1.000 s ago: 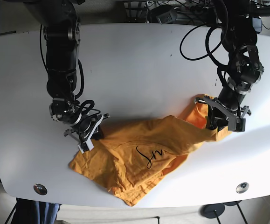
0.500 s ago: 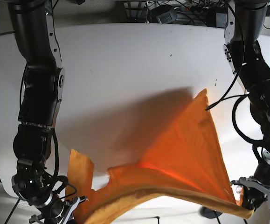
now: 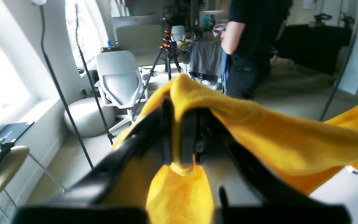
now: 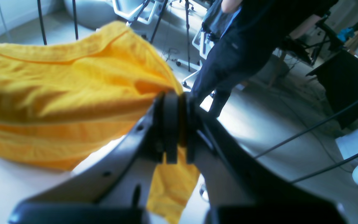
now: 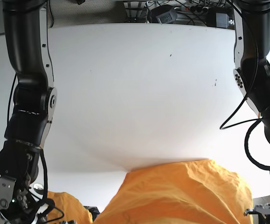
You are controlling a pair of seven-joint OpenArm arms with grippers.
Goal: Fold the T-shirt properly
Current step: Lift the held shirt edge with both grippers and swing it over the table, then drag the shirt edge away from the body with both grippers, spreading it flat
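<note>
1. T-shirt [image 5: 181, 191]: orange-yellow cloth, lifted off the white table [image 5: 135, 93] and hanging across the near edge of the base view, from a small lobe at near left to a broad bulging sheet at near centre and right. It is held at two places, one by each arm.
2. Left gripper [image 3: 180, 137]: jaws closed to a narrow slit on a fold of the shirt. The cloth drapes over the fingertips [image 3: 189, 133], runs off to the right in a long taut band, and a short tail hangs below the jaws.
3. Right gripper [image 4: 175, 127]: jaws pressed together on a bunched corner of the shirt. The main body of the cloth spreads to the left of the jaws; a narrow strip hangs beneath them.
4. Table: bare white top fills the far part of the base view, with a few dark specks.
5. Background, wrist views: a person in dark clothes [image 4: 235, 49], a white office chair [image 3: 118, 81], a tripod [image 3: 166, 46].
</note>
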